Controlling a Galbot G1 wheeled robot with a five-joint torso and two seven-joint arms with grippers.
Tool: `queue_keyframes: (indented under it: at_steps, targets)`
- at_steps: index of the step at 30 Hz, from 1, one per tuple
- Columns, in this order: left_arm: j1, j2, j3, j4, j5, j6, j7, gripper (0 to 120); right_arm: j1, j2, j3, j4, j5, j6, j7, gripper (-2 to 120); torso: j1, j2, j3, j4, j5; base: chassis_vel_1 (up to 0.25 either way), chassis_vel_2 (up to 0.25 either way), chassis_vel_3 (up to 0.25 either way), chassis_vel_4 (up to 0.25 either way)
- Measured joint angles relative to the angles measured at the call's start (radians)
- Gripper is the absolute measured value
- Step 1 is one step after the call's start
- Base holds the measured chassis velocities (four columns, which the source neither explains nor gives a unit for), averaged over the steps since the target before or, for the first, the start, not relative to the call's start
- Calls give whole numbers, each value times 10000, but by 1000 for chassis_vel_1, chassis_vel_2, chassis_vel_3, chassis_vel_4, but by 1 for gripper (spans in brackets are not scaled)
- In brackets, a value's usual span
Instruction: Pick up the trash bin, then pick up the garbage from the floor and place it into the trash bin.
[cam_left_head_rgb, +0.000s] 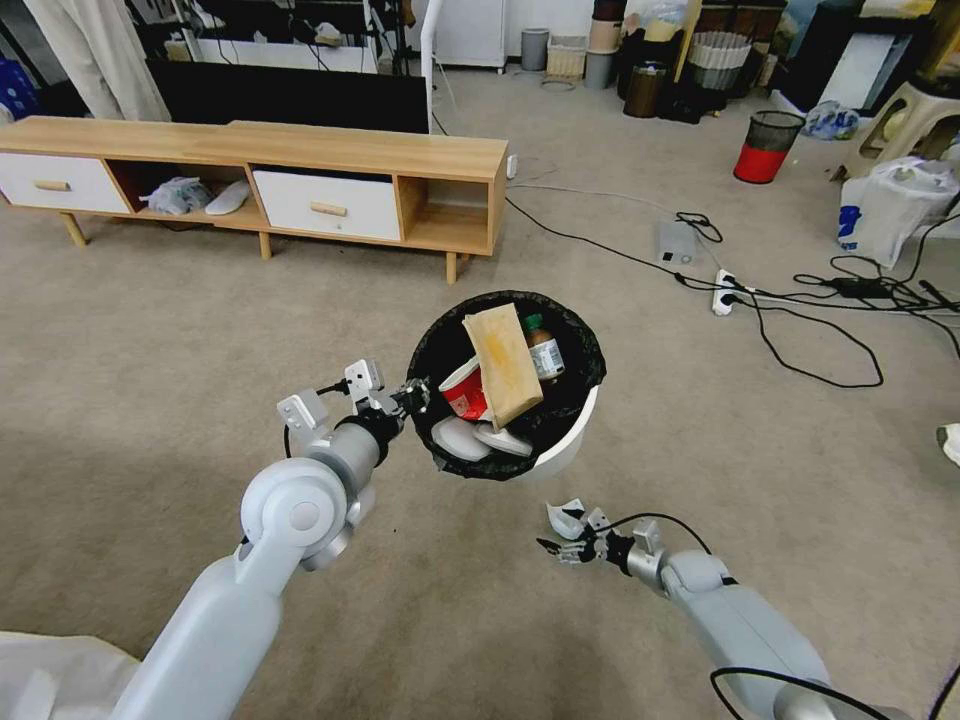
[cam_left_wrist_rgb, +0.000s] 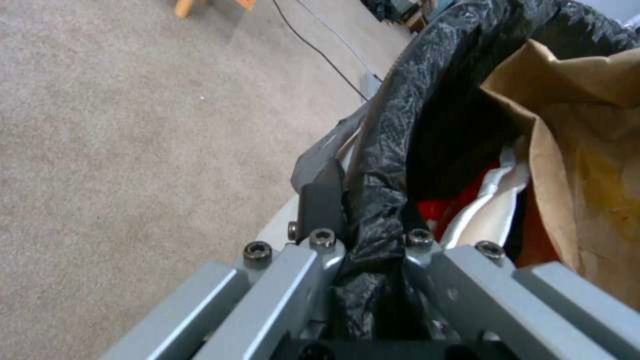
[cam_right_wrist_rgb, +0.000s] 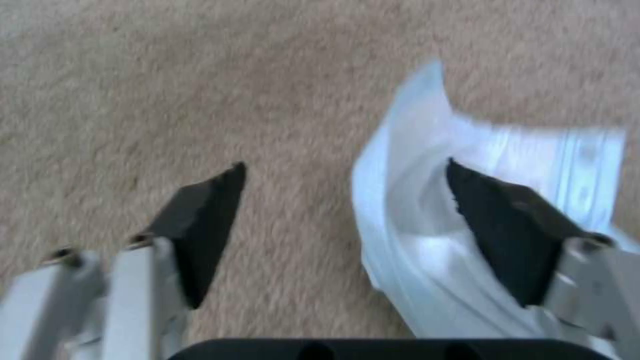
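The trash bin (cam_left_head_rgb: 572, 437), white with a black liner, hangs tilted above the carpet. My left gripper (cam_left_head_rgb: 414, 396) is shut on its left rim; in the left wrist view the fingers (cam_left_wrist_rgb: 320, 210) pinch the liner (cam_left_wrist_rgb: 393, 150). Inside lie a brown paper bag (cam_left_head_rgb: 503, 362), a green-capped bottle (cam_left_head_rgb: 543, 350), a red-white paper cup (cam_left_head_rgb: 465, 390) and white items (cam_left_head_rgb: 480, 438). The bag (cam_left_wrist_rgb: 593, 165) and the red cup (cam_left_wrist_rgb: 460, 200) also show from the left wrist. My right gripper (cam_left_head_rgb: 562, 537) is open low over the carpet at a white tissue (cam_left_head_rgb: 568, 513). One fingertip (cam_right_wrist_rgb: 493, 205) lies over the tissue (cam_right_wrist_rgb: 413, 165), the other over bare carpet.
A wooden TV bench (cam_left_head_rgb: 300, 150) stands at the back left. Black cables and a power strip (cam_left_head_rgb: 722, 290) run across the floor to the right. A red-and-black mesh bin (cam_left_head_rgb: 768, 145) and a white plastic bag (cam_left_head_rgb: 890, 210) stand farther right. Open carpet surrounds both arms.
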Motion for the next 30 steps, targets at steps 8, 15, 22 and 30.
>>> queue_keyframes:
  at_steps: [8,15,22,30]
  targets:
    - [72,-11,-17,-86,55,-6,-36,3,-108,-113,95,69,-3,22,-27,43,0,0,0,0,-2,0,0,0,0]
    - [79,-2,-58,-108,58,-13,-50,3,28,-28,94,72,105,31,-64,19,0,0,0,1,-1,0,0,0,0]
    - [60,-26,-50,-72,60,-14,-52,3,105,-32,60,108,267,33,-112,0,0,0,0,1,-2,0,0,0,0]
    - [23,-43,-15,47,71,-14,-15,3,138,-25,58,62,339,34,-151,0,0,0,0,0,-2,0,0,0,0]
